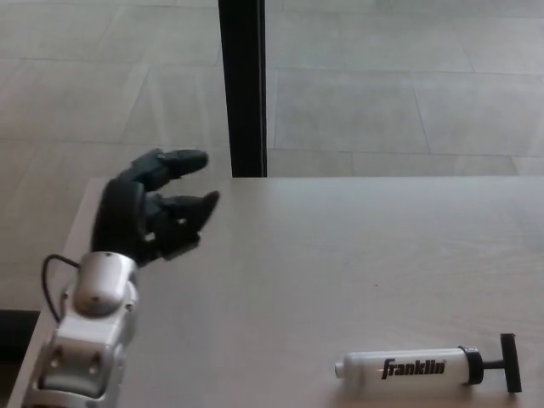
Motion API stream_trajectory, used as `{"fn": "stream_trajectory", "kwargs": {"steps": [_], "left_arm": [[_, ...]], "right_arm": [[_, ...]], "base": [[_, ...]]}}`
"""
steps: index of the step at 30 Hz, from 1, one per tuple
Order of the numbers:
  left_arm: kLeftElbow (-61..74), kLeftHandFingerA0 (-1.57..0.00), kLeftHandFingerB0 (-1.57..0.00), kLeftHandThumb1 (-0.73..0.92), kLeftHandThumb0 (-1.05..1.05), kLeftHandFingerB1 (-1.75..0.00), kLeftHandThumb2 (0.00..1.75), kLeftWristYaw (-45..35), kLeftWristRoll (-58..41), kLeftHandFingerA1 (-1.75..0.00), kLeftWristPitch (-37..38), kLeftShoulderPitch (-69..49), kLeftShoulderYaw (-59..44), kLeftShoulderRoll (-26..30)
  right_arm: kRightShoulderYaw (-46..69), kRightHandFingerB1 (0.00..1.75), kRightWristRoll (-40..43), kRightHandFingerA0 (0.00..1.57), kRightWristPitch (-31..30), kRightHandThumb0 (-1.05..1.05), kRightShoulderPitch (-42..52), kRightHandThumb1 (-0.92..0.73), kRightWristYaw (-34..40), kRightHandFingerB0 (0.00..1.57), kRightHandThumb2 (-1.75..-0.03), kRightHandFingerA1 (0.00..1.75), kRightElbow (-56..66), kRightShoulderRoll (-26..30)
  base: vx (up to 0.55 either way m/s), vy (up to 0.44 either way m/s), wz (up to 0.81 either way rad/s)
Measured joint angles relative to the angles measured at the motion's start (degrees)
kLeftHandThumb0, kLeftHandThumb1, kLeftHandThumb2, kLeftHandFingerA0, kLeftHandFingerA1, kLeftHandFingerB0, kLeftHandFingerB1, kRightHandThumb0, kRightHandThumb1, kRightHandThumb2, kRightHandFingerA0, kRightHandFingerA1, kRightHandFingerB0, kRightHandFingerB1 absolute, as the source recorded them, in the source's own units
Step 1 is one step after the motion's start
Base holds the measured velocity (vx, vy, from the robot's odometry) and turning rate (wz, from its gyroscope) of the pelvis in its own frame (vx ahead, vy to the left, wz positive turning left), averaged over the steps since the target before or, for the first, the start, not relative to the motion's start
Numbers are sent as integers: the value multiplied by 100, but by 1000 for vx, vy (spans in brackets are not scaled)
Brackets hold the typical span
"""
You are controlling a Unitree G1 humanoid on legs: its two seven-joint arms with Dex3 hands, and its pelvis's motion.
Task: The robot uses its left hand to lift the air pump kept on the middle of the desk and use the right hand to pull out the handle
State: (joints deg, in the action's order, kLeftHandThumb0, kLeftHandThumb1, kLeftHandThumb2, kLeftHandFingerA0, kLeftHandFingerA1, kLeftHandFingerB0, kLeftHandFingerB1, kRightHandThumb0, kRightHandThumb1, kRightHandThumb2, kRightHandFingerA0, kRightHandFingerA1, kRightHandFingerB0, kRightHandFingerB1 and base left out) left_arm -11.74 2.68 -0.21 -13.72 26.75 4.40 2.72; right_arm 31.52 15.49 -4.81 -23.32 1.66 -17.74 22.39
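Left robot hand (153, 212) at 9 o'clock over worktop (297, 272), fingers (183, 159) spread apart, holding nothing. White Franklin air pump (425, 369) lies flat at 5 o'clock, well apart; black T-handle (508, 363) pointing toward 3 o'clock.

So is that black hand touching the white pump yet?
Apart. The head view shows the left hand at the desk's far left, bare desk between it and the air pump.

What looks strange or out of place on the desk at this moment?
Nothing looks damaged or spilled. The air pump lies on its side near the desk's front right, not its middle, far from the open left hand.
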Motion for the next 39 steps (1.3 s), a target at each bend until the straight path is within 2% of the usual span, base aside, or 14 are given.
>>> {"fn": "stream_trajectory", "kwargs": {"steps": [8, 9, 10, 11, 12, 16, 20, 26, 27, 29, 31, 33, 34, 39], "left_arm": [[7, -36, -45, 60, -56, -62, 61, 83, 632, -80, -420, 279, 1465, -500], [9, -40, -38, 40, -55, -63, 91, 77, 696, -73, -485, 342, 1591, -502], [15, -40, -38, 40, -55, -63, 91, 64, 769, -73, -568, 414, 1742, -498], [30, -34, -40, 59, -53, -56, 59, 45, 839, -75, -649, 471, 1887, -487], [50, -38, -43, 51, -40, -56, 58, 13, 914, -83, -727, 521, 2043, -461], [85, -35, -45, 47, -36, -59, 62, -48, 1208, -109, -994, 662, 2621, -422], [82, -37, -43, 48, -36, -60, 59, -116, 1549, -93, -1283, 770, 3223, -395], [85, -17, -27, 60, -65, -66, 56, -247, 1973, -130, -1722, 954, 3805, -328], [87, -19, -23, 60, -74, -48, 57, -266, 2022, -71, -1801, 960, 3857, -329], [89, -5, -7, 47, -79, -50, 84, -298, 2102, -56, -1948, 967, 3975, -331], [88, 0, -10, 60, -77, -41, 59, -322, 2187, -49, -2096, 967, 4105, -337], [88, 0, -8, 59, -77, -41, 59, -351, 2267, -45, -2264, 966, 4248, -356], [88, 0, -7, 48, -85, -41, 89, -356, 2296, -41, -2336, 966, 4299, -377], [43, 0, -3, 48, -83, -35, 89, -367, 2438, -38, -2732, 966, 4524, -655]], "right_arm": [[-531, 53, -149, 53, -140, -51, -75, -61, 74, 33, -91, 72, -187, -106], [-552, 54, -158, 55, -152, -51, -90, -60, 90, 34, -93, 75, -209, -106], [-573, 54, -168, 55, -164, -51, -113, -60, 105, 34, -93, 75, -227, -106], [-584, 42, -172, 56, -174, -49, -131, -75, 118, 41, -62, 75, -238, -106], [-589, 53, -174, 52, -184, -50, -142, -61, 131, 33, -91, 72, -244, -106], [-590, 54, -174, 56, -197, -52, -174, -60, 173, 35, -93, 75, -291, -106], [-590, 54, -174, 54, -221, -52, -192, -60, 225, 35, -92, 73, -364, -106], [-600, 54, -189, 55, -236, -53, -267, -59, 292, 34, -90, 72, -555, -106], [-603, 53, -192, 55, -235, -54, -278, -59, 296, 34, -90, 72, -580, -106], [-609, 53, -193, 53, -235, -53, -297, -58, 298, 34, -90, 69, -624, -106], [-618, 41, -194, 56, -235, -51, -320, -72, 300, 40, -62, 65, -654, -106], [-628, 42, -195, 58, -235, -52, -350, -72, 303, 43, -62, 70, -685, -106], [-630, 54, -196, 55, -236, -54, -360, -58, 304, 36, -90, 73, -696, -106], [-649, 53, -204, 57, -235, -53, -441, -59, 307, 35, -90, 73, -771, -106]], "base": [[0, 0, 0], [0, 0, 0], [0, 0, 0], [0, 0, 0], [0, 0, 0], [0, 0, 0], [0, 0, 0], [0, 0, 0], [0, 0, 0], [0, 0, 0], [0, 0, 0], [0, 0, 0], [0, 0, 0], [0, 0, 0]]}}
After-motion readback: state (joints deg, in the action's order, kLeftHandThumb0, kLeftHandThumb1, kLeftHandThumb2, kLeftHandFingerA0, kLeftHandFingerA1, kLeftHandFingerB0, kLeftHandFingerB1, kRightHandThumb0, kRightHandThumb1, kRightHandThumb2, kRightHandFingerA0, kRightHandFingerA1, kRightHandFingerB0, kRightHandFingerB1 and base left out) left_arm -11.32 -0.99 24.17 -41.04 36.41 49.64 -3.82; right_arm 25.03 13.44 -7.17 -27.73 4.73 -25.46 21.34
